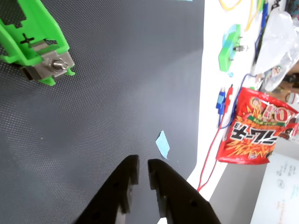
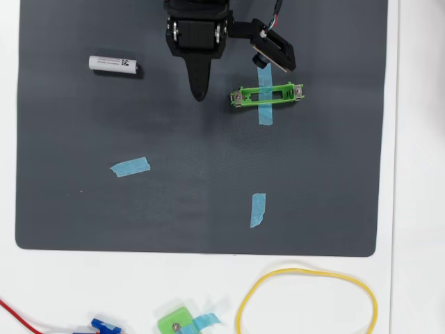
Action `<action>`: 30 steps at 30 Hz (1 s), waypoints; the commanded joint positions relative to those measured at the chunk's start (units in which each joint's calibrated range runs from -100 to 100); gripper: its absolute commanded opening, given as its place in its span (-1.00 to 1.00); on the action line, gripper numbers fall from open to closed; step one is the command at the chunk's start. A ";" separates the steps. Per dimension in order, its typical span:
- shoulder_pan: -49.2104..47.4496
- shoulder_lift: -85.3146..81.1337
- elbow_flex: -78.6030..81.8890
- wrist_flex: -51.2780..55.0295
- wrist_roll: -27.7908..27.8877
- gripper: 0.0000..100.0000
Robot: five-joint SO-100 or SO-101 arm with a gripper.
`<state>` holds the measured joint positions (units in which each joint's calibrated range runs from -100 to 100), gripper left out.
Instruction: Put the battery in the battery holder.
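The white battery [image 2: 112,64] lies on its side at the upper left of the dark mat in the overhead view, apart from everything; it is out of the wrist view. The green battery holder [image 2: 268,95] lies at the upper right, held down by a strip of blue tape, and is empty. Its end with the metal contact shows in the wrist view [image 1: 35,44] at the top left. My gripper [image 2: 200,94] hangs between the battery and the holder, just left of the holder. Its black fingers [image 1: 142,162] are almost together and hold nothing.
Blue tape pieces [image 2: 130,166] [image 2: 258,209] lie on the mat [image 2: 313,181]. Below the mat are a yellow loop [image 2: 306,299], a small squarish green piece [image 2: 177,321] and wires. The wrist view shows a red snack bag [image 1: 254,130] beyond the mat's edge.
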<state>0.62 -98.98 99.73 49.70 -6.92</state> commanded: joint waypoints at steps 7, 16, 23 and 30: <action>0.99 19.79 -21.23 4.50 7.91 -1.00; 20.40 64.74 -69.33 29.24 16.93 -0.73; 34.41 78.47 -69.68 29.76 21.32 -0.71; 34.51 79.32 -65.63 29.93 21.32 -0.71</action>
<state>34.19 -19.69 34.12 79.33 14.23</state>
